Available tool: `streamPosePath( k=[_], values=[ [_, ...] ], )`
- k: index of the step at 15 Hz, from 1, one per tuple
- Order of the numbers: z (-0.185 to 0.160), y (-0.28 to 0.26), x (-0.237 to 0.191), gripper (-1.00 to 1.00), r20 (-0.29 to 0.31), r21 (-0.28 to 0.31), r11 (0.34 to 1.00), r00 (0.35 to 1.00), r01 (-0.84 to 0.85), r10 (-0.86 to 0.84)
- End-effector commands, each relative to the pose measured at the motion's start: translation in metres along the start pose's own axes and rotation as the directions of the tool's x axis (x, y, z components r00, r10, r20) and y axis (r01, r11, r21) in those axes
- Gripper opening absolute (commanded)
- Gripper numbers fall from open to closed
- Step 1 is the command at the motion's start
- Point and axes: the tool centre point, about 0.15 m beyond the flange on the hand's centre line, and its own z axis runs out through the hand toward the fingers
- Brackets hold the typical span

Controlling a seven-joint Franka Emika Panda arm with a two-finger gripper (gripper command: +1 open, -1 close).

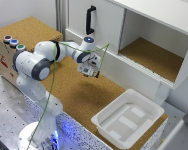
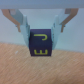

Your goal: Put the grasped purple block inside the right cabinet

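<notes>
The arm's gripper was clamped on the small dark purple block (yellow markings), held above the cork counter. The white-walled right cabinet with brown cork floor held nothing visible; same for the shallow white plastic tray.

Dark navy purple block with yellow markings, white-walled right cabinet with brown cork floor, white tray
</notes>
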Motion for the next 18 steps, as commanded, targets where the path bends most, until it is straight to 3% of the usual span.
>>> streamPosePath(
  k=[1, 6, 7, 9, 12, 18],
  values=[
    [-0.084, 0.094, 0.042, -1.00, 0.017, -0.081, 0.992, 0.995, -0.092, 0.094],
    [-0.135, 0.186, 0.083, -1.00, -0.138, -0.124, 0.990, 0.990, -0.060, 0.043],
    [-0.136, 0.207, 0.088, -1.00, -0.155, -0.097, 0.994, 0.987, -0.048, 0.032],
    [-0.126, 0.243, 0.097, -1.00, -0.190, -0.063, 0.998, 0.982, -0.001, -0.011],
    [-0.104, 0.272, 0.120, -1.00, -0.196, -0.004, 0.996, 0.976, 0.090, -0.089],
    [-0.080, 0.290, 0.162, -1.00, -0.307, 0.028, 0.990, 0.944, 0.138, -0.123]
  ],
)
